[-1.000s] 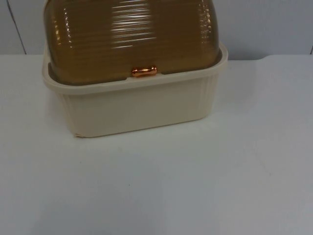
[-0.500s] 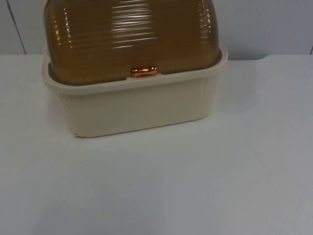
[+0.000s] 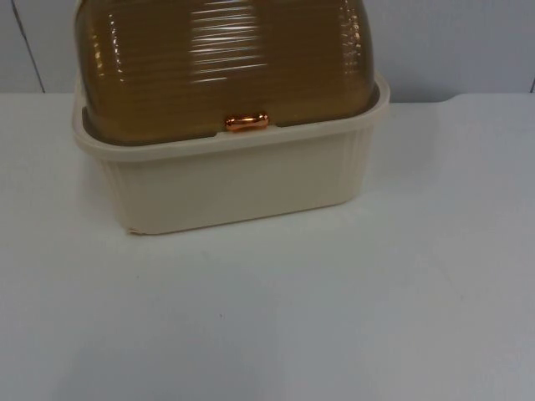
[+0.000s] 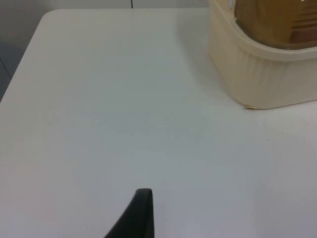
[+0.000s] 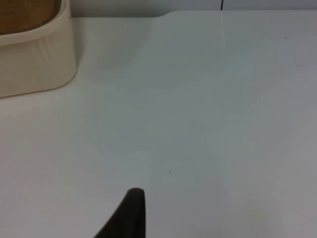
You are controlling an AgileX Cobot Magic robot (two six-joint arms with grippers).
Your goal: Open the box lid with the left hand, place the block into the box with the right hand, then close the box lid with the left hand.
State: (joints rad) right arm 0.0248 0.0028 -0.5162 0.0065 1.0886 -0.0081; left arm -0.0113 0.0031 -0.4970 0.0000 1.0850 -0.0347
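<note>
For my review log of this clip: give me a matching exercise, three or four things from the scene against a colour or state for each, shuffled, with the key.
Things:
1. box
2. lid
3. handle
4. table

Colour or state:
A. shiny copper
B. white, bare in front of the box
C. cream, ribbed walls
D. translucent brown, shut

Pairs: 1-C, 2-D, 3-A, 4-B

A black, tapered fingertip [image 4: 138,215] on each wrist.

Box [image 3: 242,188] matt cream ribbed plastic; lid [image 3: 226,58] glossy translucent amber plastic; latch [image 3: 246,122] shiny copper.
</note>
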